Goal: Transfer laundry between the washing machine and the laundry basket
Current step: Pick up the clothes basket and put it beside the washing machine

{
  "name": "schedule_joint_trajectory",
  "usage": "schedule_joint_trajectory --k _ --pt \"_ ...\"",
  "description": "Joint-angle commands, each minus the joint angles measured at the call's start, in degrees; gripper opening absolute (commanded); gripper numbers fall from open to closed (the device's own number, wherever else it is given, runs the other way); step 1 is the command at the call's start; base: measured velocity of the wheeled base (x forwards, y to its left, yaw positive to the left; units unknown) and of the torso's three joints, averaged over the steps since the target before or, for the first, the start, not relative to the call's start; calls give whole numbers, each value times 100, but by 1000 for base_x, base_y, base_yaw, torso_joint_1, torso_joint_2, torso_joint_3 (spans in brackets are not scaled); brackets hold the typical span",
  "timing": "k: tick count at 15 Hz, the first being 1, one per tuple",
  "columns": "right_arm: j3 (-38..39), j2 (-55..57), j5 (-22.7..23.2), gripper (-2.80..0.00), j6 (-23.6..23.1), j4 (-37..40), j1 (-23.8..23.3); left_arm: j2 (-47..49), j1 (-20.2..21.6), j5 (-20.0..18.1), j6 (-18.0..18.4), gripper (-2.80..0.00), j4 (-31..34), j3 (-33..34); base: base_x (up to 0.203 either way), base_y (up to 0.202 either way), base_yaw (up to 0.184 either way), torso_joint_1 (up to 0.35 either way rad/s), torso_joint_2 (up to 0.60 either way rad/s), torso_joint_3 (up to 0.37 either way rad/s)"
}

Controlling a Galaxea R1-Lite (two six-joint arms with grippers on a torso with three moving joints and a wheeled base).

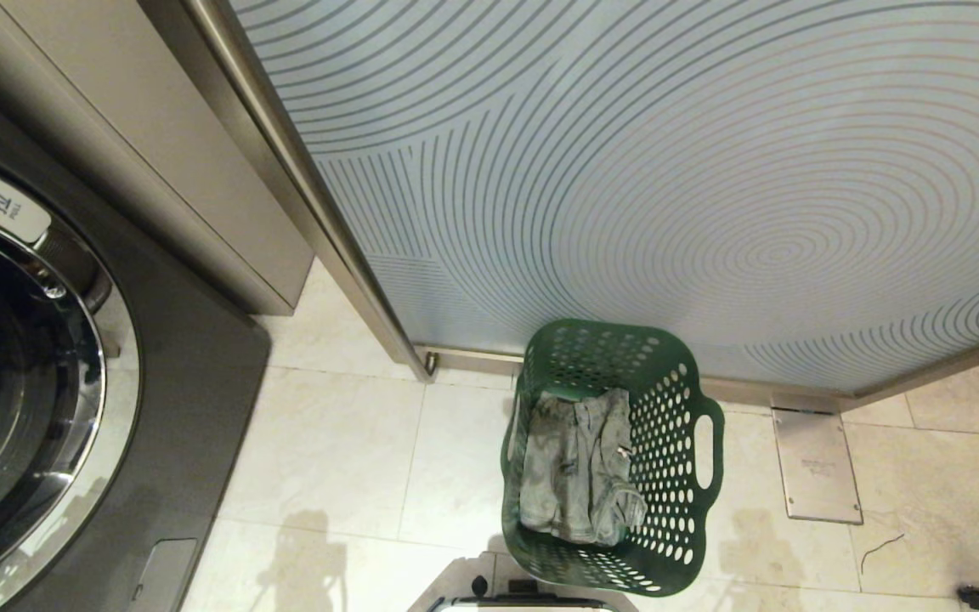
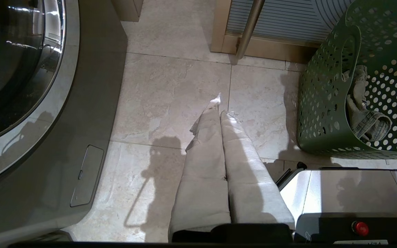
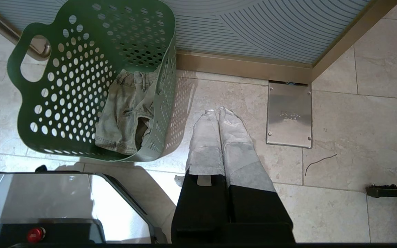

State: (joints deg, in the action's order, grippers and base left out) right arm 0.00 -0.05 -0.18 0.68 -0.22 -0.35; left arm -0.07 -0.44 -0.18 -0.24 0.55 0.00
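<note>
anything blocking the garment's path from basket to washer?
Yes: the washing machine door looks closed. The floor between it and the laundry basket is bare. The laundry lies uncovered in the basket. Left gripper and right gripper are shut, holding nothing.

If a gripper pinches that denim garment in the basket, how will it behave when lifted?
The laundry lies crumpled and folded, so it will probably hang limp and unfold. Likely light, yet it may drag on the laundry basket wall and nudge it across the smooth tile.
</note>
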Motion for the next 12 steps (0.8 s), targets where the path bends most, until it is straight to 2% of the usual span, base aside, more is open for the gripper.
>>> schedule_joint_trajectory --k 1,5,7,9,11,12 --pt "0 -4 1 -280 2 -4 0 -10 0 1 -2 -280 1 9 0 0 0 0 0 0" --pt "0 -4 7 -280 -66 -4 0 -5 0 -6 42 -280 7 0 0 0 0 0 0 0" --pt "0 -2 35 -280 -362 1 0 -1 0 -8 77 -280 77 -18 0 0 0 0 0 0" --pt "-14 0 -10 -280 -178 13 3 -10 0 1 51 -280 7 0 0 0 0 0 0 0" --pt "-551 85 -189 -280 -130 208 3 26 0 -41 88 -280 107 -420 0 0 0 0 0 0" --pt "-1175 284 -251 -280 -123 556 3 214 -1 -86 108 -280 360 -947 0 0 0 0 0 0"
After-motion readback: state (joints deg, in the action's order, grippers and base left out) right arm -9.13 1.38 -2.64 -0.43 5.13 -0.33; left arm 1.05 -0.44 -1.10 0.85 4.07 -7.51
